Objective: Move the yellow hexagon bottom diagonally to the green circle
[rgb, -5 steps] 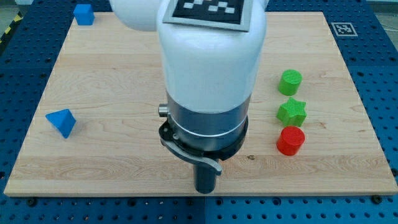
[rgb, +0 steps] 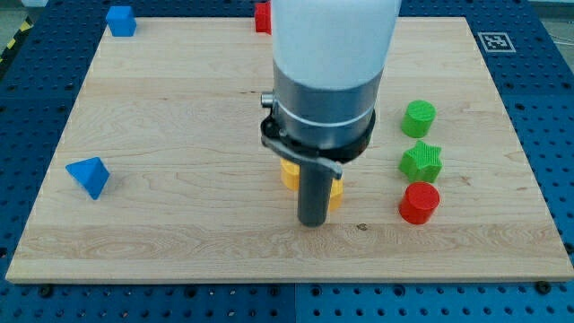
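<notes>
My tip point(rgb: 312, 221) rests on the board at the view's lower middle, just below two yellow pieces. One yellow block point(rgb: 289, 174) shows to the left of the rod and another yellow bit point(rgb: 335, 193) to its right; the arm hides most of both, so I cannot make out their shapes. The green circle point(rgb: 419, 117) stands at the view's right, well apart from my tip.
A green star point(rgb: 421, 161) and a red circle point(rgb: 419, 202) sit in a column below the green circle. A blue triangular block point(rgb: 89, 176) lies at the left, a blue block point(rgb: 120, 20) at the top left, a red block point(rgb: 262, 16) at the top edge.
The arm has moved toward the view's top and slightly right. The tip went from the bottom edge a short way up the board. Yellow pieces and the red block at the top now show.
</notes>
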Robot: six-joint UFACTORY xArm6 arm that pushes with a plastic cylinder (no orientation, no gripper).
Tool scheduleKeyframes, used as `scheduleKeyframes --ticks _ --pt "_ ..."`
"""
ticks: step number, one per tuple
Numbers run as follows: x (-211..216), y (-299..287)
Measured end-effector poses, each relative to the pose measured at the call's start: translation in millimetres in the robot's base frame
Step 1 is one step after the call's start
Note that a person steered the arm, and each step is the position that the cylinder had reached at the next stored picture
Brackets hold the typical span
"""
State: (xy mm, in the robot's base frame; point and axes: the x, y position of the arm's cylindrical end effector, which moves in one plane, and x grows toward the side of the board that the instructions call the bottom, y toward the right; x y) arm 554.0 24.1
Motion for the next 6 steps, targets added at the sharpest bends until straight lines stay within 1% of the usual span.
scheduleKeyframes --ticks 3,6 --pt "-63.3 27.4" --pt "-72.8 69.6"
